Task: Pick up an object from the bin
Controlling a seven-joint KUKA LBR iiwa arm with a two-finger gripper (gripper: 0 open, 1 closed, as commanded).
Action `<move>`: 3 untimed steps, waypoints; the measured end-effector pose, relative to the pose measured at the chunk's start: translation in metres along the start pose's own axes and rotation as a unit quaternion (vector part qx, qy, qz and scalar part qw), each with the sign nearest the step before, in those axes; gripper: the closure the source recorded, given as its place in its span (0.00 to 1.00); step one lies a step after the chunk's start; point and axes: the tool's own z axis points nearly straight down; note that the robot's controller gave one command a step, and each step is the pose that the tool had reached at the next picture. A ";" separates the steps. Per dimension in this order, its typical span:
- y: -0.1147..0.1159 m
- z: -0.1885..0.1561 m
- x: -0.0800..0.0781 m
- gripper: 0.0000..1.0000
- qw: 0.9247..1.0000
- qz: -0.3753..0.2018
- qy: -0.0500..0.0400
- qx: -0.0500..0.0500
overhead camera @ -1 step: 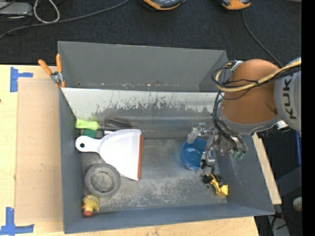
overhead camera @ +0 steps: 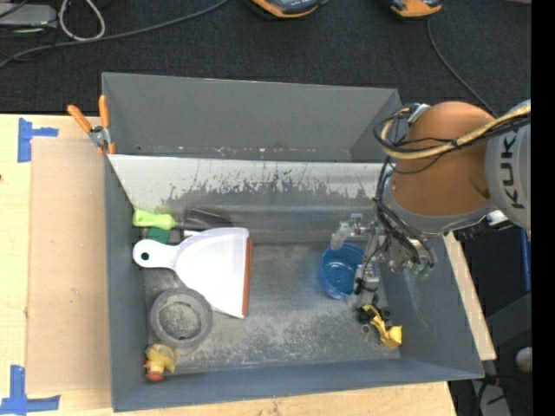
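The tool [overhead camera: 368,265] hangs low in the right half of the bin [overhead camera: 260,128], right beside a blue rounded cup-like thing [overhead camera: 335,276] on the floor. This is probably the thing to be picked, since it lies apart from the rest and is easy to reach. I cannot tell whether the tool is apart or together. A small yellow-and-black toy [overhead camera: 381,326] lies near, just below. The white dustpan [overhead camera: 217,267] and grey ring [overhead camera: 180,316] lie well apart on the left.

Bin [overhead camera: 251,120] ctr floor free btwn white dustpan [overhead camera: 212,267] & blue cup [overhead camera: 335,276].
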 end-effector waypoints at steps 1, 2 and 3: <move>-0.037 0.076 -0.028 0.00 1.000 0.007 -0.002 0.000; -0.072 0.127 -0.062 0.00 1.000 -0.020 -0.005 0.000; -0.060 0.126 -0.050 0.00 0.999 0.037 -0.002 -0.001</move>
